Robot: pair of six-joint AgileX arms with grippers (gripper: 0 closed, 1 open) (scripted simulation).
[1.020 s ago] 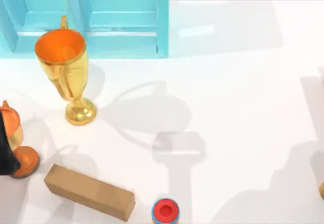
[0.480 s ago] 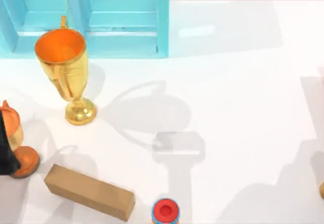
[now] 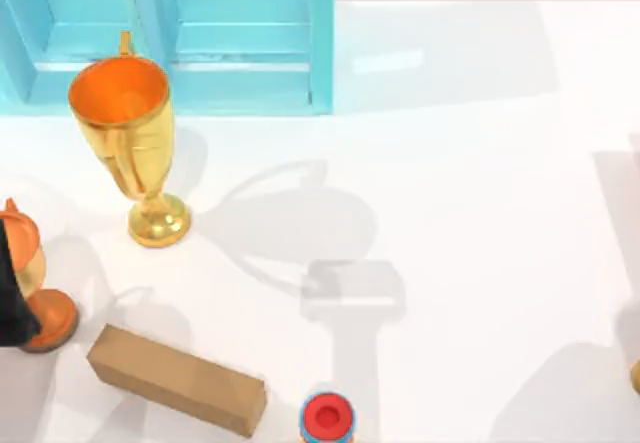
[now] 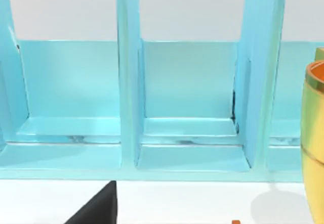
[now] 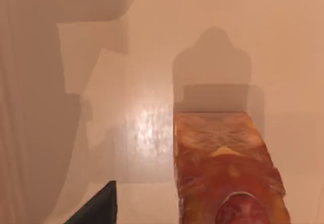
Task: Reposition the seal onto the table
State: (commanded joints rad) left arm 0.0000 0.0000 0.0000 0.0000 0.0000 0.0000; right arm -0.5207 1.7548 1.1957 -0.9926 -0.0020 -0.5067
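The seal (image 5: 228,173) stands upright on the table (image 5: 152,57), its shadow just beyond it.

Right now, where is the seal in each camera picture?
Top view: the seal is a sliver at the right edge, low in the picture.
Right wrist view: the seal stands upright on the table, close under the camera.
Left wrist view: this one faces the blue cabinet and the gold cup instead.
Shared landmark: the white table.

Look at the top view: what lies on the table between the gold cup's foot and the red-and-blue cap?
Nothing solid. In the top view, the stretch from the gold cup to the red-and-blue cap is bare white table, crossed by grey shadows; the cardboard block lies off to the side.
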